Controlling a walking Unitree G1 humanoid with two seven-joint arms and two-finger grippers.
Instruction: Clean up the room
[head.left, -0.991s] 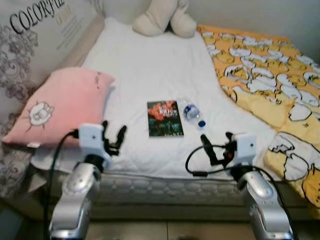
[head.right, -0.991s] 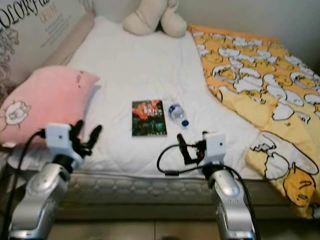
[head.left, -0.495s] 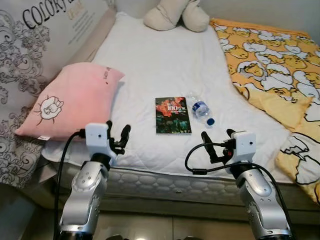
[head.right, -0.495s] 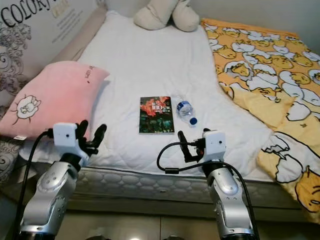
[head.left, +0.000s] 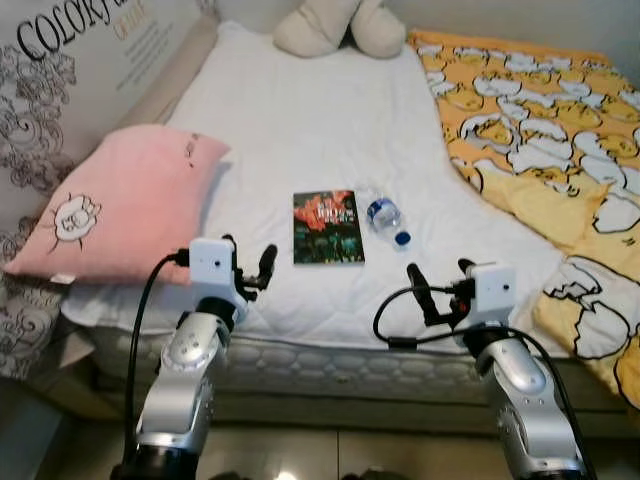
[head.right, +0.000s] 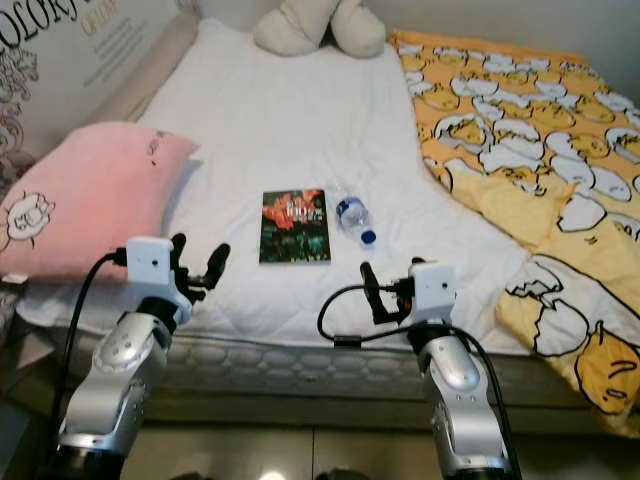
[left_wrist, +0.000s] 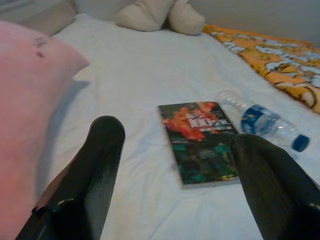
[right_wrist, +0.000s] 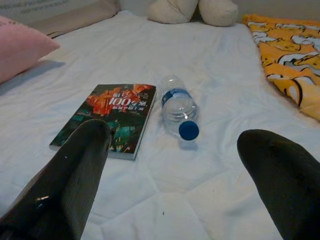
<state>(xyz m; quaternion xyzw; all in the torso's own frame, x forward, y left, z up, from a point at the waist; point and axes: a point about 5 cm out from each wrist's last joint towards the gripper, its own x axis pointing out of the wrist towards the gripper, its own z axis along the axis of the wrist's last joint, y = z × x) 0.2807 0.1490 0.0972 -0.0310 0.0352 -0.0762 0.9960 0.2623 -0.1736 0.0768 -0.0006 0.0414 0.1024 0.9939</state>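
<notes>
A dark book (head.left: 327, 226) with a red-orange cover picture lies flat on the white mattress (head.left: 300, 120). Right beside it lies a clear plastic bottle (head.left: 386, 219) with a blue cap and blue label. My left gripper (head.left: 249, 270) hovers open over the bed's near edge, short of the book and a little to its left. My right gripper (head.left: 440, 283) is open too, near the edge, short of the bottle and a little to its right. Through the left wrist view the book (left_wrist: 199, 139) sits between the fingers, the bottle beyond the right one. The right wrist view frames the bottle (right_wrist: 177, 106) and book (right_wrist: 112, 116).
A pink pillow (head.left: 125, 205) rests at the bed's left side. A cream plush toy (head.left: 337, 27) sits at the head. An orange duck-print blanket (head.left: 545, 130) covers the right side and hangs over the edge. A printed board (head.left: 60, 70) leans along the left.
The camera has shifted, so the whole scene sits slightly differently. My left gripper has moved a little toward the book. The book and bottle lie where they were.
</notes>
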